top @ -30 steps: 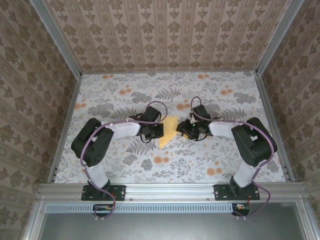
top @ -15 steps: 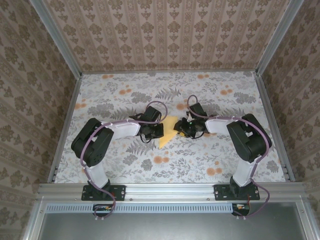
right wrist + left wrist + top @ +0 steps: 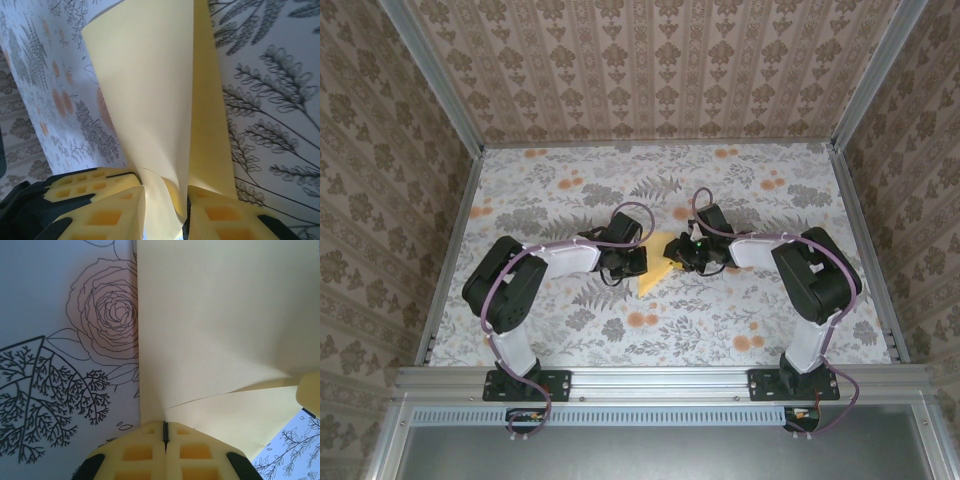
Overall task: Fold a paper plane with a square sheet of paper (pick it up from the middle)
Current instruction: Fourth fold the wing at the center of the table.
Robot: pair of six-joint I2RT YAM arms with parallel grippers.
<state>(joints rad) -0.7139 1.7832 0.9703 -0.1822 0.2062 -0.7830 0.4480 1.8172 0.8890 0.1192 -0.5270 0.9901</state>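
Wallpapered enclosure walls [image 3: 650, 70], beige w/ brown damask stripes, close in the back & both sides; their tops are cut off by the top view's edge. Table [image 3: 740, 320] under a white floral cloth w/ grey leaf prints fills the floor. Aluminium rail [image 3: 660, 382] runs along the near edge, carrying both bases.

Left arm [image 3: 535, 275] & right arm [image 3: 810, 275], black w/ white links & purple cables, both bend inward to table centre.

Thin plain yellow paper sheet [image 3: 653, 272], part-folded, lies mid-table between the two wrists, long axis slanting near-left to far-right. The wrists cover much of it from above, so its full outline can't be made out. In left wrist view the yellow paper sheet [image 3: 225, 330] runs off the top & right of the pic, a crease fanning out from the fingertips. In right wrist view it [image 3: 150, 90] rises as a tall tapering flap, 2nd layer behind.

Left gripper [image 3: 640, 262]: in the close view [image 3: 165, 427] its pale yellow fingers are pressed together, seam tight, pinching the sheet's near edge. Right gripper [image 3: 682, 258]: close up [image 3: 165, 196] its fingers stand slightly apart, paper fold loose in the gap, slivers of space either side.

Small orange flower blotches [image 3: 642, 320] dot the cloth; outlined rose [image 3: 117, 315] sits just beside the sheet's left edge.
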